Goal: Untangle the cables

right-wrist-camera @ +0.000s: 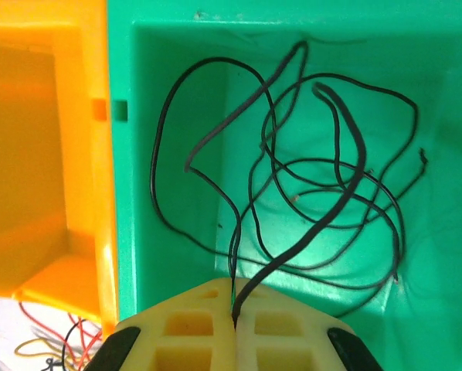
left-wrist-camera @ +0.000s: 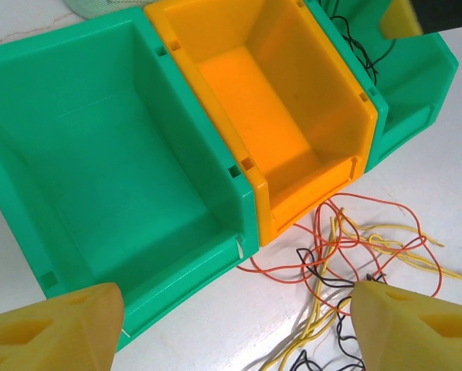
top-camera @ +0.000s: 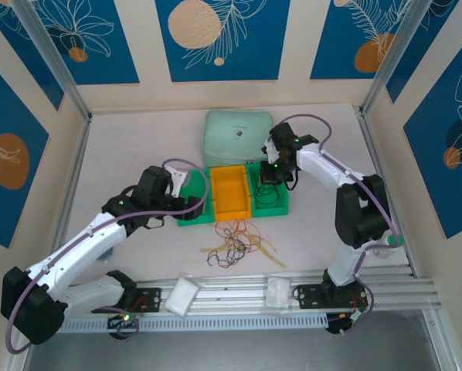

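Observation:
A tangle of yellow, orange and black cables (top-camera: 235,241) lies on the table in front of the bins, also in the left wrist view (left-wrist-camera: 354,255). My left gripper (left-wrist-camera: 235,332) hovers open above the table by the empty left green bin (left-wrist-camera: 115,154), its right finger (left-wrist-camera: 416,325) at the tangle's edge, with nothing between the fingers. My right gripper (right-wrist-camera: 235,309) is shut on a black cable (right-wrist-camera: 308,232) that hangs into the right green bin (right-wrist-camera: 432,255), where several black cables (right-wrist-camera: 215,154) lie looped. From above, the right gripper (top-camera: 276,171) is over that bin (top-camera: 281,207).
An empty orange bin (top-camera: 229,193) stands between the two green bins. A pale green lidded box (top-camera: 239,133) sits behind them. Two white pads (top-camera: 183,295) rest on the front rail. Open table lies left and right of the tangle.

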You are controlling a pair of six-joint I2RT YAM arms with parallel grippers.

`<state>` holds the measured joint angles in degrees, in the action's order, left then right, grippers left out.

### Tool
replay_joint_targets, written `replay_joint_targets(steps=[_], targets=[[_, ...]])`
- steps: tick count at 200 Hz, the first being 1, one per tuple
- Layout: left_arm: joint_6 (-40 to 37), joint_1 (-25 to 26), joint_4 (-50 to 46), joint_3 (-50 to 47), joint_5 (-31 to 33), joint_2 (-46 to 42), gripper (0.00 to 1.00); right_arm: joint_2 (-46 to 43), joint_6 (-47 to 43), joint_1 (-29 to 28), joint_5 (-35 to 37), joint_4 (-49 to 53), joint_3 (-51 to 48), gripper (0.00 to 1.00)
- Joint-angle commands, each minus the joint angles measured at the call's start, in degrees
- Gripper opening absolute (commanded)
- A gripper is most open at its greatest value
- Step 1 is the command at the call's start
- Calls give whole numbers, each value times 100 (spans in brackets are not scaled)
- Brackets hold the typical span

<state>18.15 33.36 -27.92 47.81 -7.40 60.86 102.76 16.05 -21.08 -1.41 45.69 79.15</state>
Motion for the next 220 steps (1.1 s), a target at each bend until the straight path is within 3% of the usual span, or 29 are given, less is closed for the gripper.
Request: replay_joint_targets(steps=[1,17,51,72,120,164,220], targets=[[-38,-93,-1,-86,-80,-21,77,269,-154,-25,140,175,311,0],[-42,-93,-22,-105,-69,-22,77,367,-212,-41,208,344,417,5],[-58,-89,16,-222,-131,16,74,-275,-265,-46,212,497,263,37],[-161,-88,223,-433,-432,31,72,-1049,-277,-146,143,573,24,43],[146,-1,829,-963,-924,281,66,-2107,-244,-804,-474,611,-1030,39],[241,141,1052,-1020,-775,356,66,-1867,57,-1375,-398,0,-1945,36],[272,186,1015,-1076,-693,230,66,-1504,121,-1645,-32,-486,-2022,36]])
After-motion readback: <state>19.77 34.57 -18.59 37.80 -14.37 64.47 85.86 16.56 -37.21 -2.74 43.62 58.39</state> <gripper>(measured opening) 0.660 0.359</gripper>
